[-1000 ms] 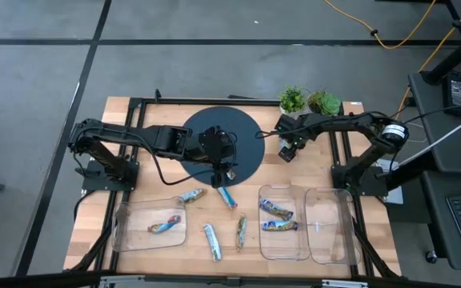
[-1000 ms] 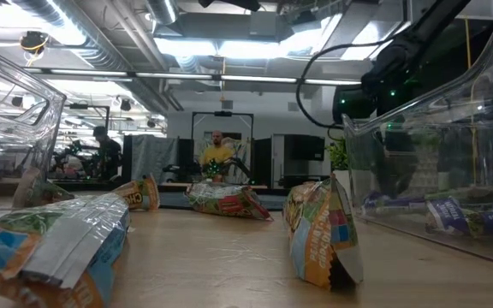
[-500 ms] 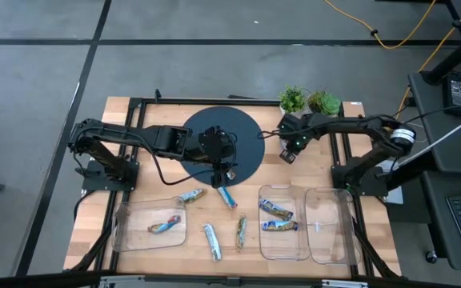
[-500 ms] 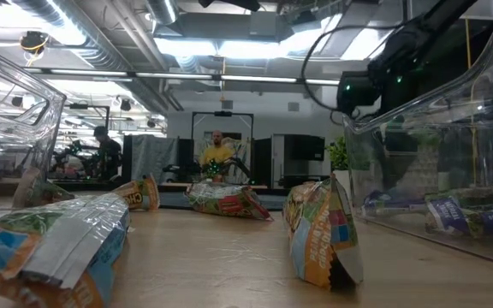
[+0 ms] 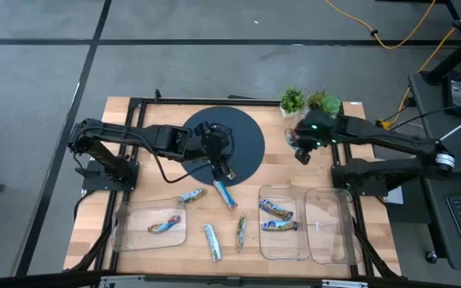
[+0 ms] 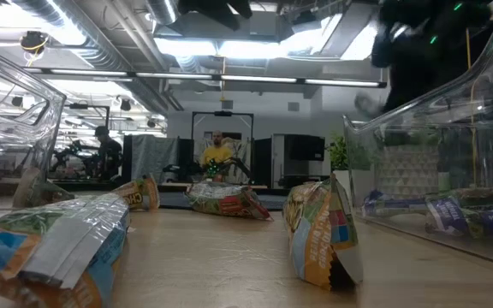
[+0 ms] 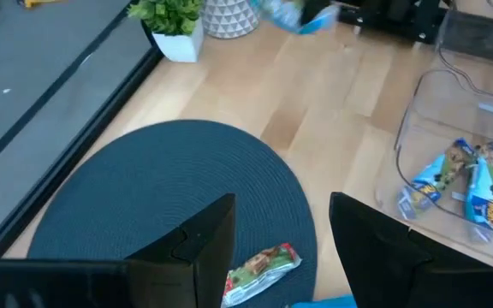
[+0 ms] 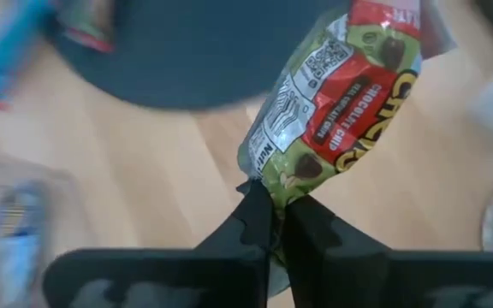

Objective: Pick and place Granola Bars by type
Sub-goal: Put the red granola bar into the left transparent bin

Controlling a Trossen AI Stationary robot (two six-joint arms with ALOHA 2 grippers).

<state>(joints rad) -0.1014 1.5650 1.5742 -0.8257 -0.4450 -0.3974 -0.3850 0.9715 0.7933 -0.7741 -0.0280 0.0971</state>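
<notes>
My right gripper (image 5: 302, 154) (image 8: 274, 205) hangs above the bare wood between the dark round mat (image 5: 242, 132) and the table's right side, shut on a green granola bar (image 8: 341, 94) with a red label. My left gripper (image 5: 225, 167) (image 7: 281, 210) is open above the mat's near edge. A green and red bar (image 7: 259, 267) lies on the mat just beyond its fingers. More bars lie on the wood near the front (image 5: 190, 194) (image 5: 226, 194) (image 5: 212, 240) (image 5: 241, 232). One bar (image 5: 164, 226) lies in the left tray, and two blue ones (image 5: 277, 218) in the middle tray. My right gripper pinches the green bar by one crimped end (image 8: 272, 175) between its two fingers. The rest of the bar sticks out beyond the fingertips. The bar is lifted clear of the table and the mat.
Three clear trays stand along the near edge: left (image 5: 126, 236), middle (image 5: 294, 248) and right (image 5: 330, 232). Two small potted plants (image 5: 293, 100) (image 5: 324, 102) stand at the far right, close behind my right gripper. People show in the room beyond the table (image 6: 216, 152).
My right gripper has come up from the wood just right of the mat, with the green bar in its fingers. The bar is lifted clear now.
</notes>
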